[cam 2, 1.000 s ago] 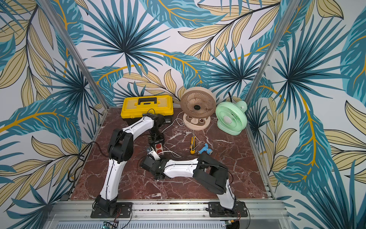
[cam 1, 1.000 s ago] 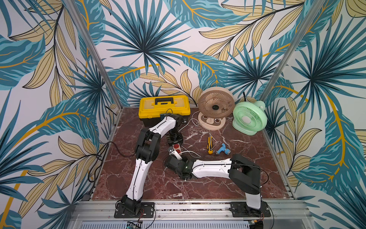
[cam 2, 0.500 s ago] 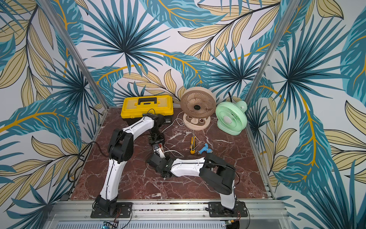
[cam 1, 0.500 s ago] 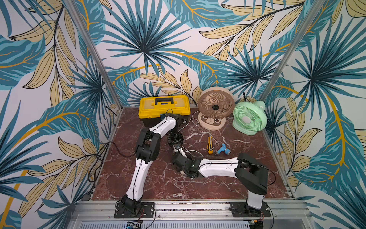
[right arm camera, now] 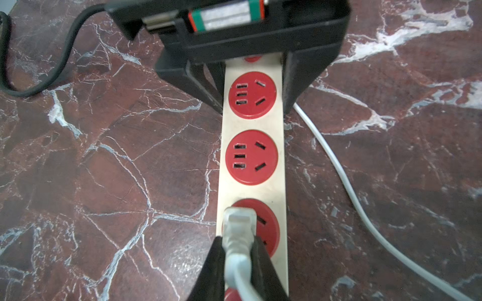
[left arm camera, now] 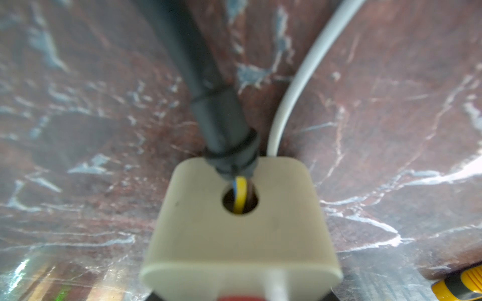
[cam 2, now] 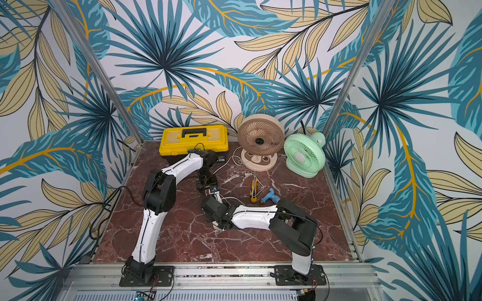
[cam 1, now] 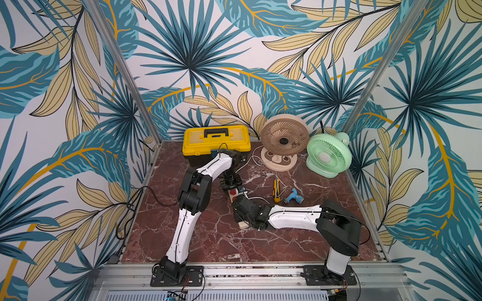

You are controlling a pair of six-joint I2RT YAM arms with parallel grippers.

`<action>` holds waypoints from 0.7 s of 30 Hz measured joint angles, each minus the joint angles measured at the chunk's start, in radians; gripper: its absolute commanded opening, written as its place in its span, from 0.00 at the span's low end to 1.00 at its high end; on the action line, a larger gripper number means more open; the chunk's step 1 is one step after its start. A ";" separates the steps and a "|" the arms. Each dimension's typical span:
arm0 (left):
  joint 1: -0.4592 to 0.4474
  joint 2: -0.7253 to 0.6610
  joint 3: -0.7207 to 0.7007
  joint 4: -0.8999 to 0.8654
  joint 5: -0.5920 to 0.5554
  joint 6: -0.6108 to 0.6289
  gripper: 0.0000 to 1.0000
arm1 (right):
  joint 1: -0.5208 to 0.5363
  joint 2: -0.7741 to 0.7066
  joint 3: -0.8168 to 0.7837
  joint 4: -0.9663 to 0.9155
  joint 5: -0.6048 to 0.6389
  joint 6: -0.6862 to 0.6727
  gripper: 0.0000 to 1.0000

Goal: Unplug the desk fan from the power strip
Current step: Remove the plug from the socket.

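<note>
On the red-brown marbled counter [cam 1: 208, 234], the long cream-white power strip [right arm camera: 254, 124] with round red sockets lies near the middle. In both top views it runs roughly from 11 o'clock to 5 o'clock. The left claw [right arm camera: 254, 108] is clenched across the strip's 11 o'clock end, with a black finger [right arm camera: 293, 83] against each long side. In the left wrist view a thick black cable [left arm camera: 216, 117] enters that end face, and a yellow and blue wire shows in the hole.

The right claw [right arm camera: 238, 250] is clamped on the small white plug [right arm camera: 238, 224], which sits on a red socket toward the 5 o'clock end. Whether its pins are fully seated cannot be told. Two free red sockets lie between the claws. From the plug a thin white cord [right arm camera: 339, 166] trails over the counter beside the strip.

The round beige-tan desk fan [cam 1: 284, 140] with its swirled brown grille stands upright on an oval cream base. It is at about 1 o'clock from the strip, well apart from it, by the back wall. A mint-green plastic fan [cam 1: 328, 155] stands just beside it at its 3 o'clock. A yellow plastic toolbox [cam 1: 216, 136] with a black handle is at its 9 o'clock. A yellow-and-black utility knife [cam 1: 276, 189] and a small blue pistol-shaped tool [cam 1: 294, 198] lie at 3 o'clock of the strip, near the right arm.
</note>
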 measured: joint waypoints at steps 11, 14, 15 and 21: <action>0.000 0.000 0.000 0.000 0.000 0.020 0.00 | 0.047 0.061 0.124 -0.151 0.090 -0.060 0.00; 0.000 -0.001 0.000 -0.002 -0.003 0.033 0.00 | 0.080 0.101 0.183 -0.212 0.166 -0.100 0.00; 0.000 -0.001 0.000 -0.003 -0.003 0.036 0.00 | 0.091 0.116 0.203 -0.232 0.191 -0.114 0.00; 0.000 -0.001 0.000 -0.008 -0.006 0.056 0.00 | 0.135 0.183 0.293 -0.323 0.305 -0.180 0.00</action>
